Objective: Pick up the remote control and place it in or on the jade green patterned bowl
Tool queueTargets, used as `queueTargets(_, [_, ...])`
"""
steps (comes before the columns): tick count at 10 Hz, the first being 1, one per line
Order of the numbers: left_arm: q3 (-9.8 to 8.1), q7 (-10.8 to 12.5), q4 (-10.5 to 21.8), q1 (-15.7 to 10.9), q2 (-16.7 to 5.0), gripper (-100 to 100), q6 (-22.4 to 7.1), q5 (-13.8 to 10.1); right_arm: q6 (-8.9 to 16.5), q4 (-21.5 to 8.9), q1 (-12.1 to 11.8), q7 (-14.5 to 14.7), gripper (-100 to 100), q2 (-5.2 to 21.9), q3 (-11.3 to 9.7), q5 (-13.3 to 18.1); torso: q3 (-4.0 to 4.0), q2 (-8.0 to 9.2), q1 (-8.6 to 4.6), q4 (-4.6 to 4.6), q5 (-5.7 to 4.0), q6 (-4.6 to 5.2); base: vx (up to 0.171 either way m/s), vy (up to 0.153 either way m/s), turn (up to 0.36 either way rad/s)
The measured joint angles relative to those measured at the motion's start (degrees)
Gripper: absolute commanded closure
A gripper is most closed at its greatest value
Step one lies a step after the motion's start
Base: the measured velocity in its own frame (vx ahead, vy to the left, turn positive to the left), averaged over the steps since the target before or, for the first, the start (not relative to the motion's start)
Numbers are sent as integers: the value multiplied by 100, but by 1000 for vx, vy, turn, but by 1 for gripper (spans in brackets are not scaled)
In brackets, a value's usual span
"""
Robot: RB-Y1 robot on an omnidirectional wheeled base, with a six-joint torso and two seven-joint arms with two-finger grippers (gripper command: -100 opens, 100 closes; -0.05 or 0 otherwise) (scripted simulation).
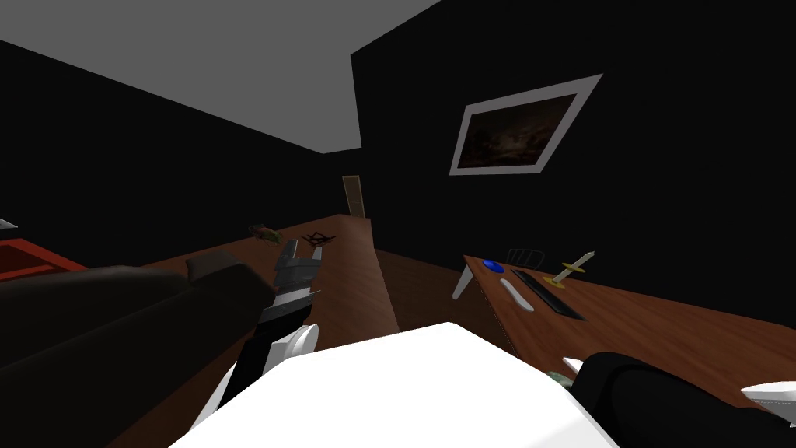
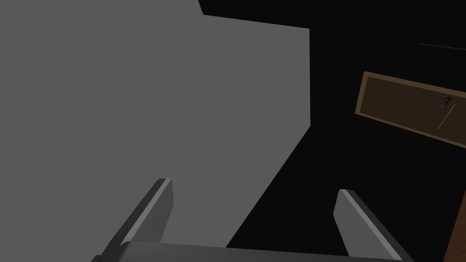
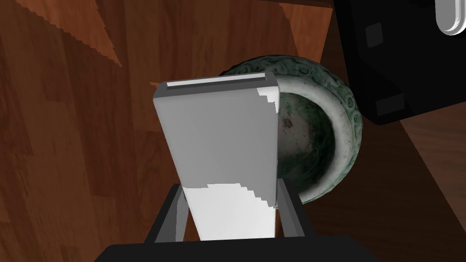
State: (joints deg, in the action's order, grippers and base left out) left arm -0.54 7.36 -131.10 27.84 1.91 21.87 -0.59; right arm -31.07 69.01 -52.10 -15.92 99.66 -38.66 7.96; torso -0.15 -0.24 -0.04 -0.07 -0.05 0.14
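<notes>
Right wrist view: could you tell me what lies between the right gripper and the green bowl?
Only the light grey remote control, which the right gripper holds: in the right wrist view it covers part of the green patterned bowl.

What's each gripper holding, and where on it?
Right gripper grips the remote control, a plain light grey slab, by its two long sides near one end. Left gripper is open, holding nothing.

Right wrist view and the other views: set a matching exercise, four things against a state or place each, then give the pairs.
1 remote control
2 bowl
3 left end effector
4 blue disc

A open, holding nothing
B green, with a patterned rim
C near the far corner of the table
D gripped by the right end effector

Pairs: 1-D, 2-B, 3-A, 4-C
</notes>
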Motion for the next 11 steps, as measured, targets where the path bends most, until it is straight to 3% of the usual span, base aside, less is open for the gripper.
queueTargets(1, [0,0,0,0,0,0,0,0,48,169,91,-40,100,32,67,31,3,4,7,3,-3,-5,-31,27,19])
queueTargets(2, [0,0,0,0,0,0,0,0,53,199,110,-53,-100,32,83,36,0,-1,1,-1,3,6,0,0,0])
queueTargets(6, [0,0,0,1,0,0,0,0,51,198,109,-51,-100,31,82,35,-7,-12,-10,-4,1,6,0,0,0])
queueTargets(7, [0,0,0,1,0,0,0,0,51,198,109,-51,0,31,82,35,-7,-12,-10,-4,1,6,0,0,0])
queueTargets(8, [0,0,0,1,0,0,0,0,51,198,109,-51,-100,31,82,35,-8,-13,-10,-4,0,6,-31,7,-68])
queueTargets(11, [0,0,0,0,0,0,0,0,-127,245,158,-210,-100,421,139,-14,4,8,-1,1,4,7,-57,19,-68])
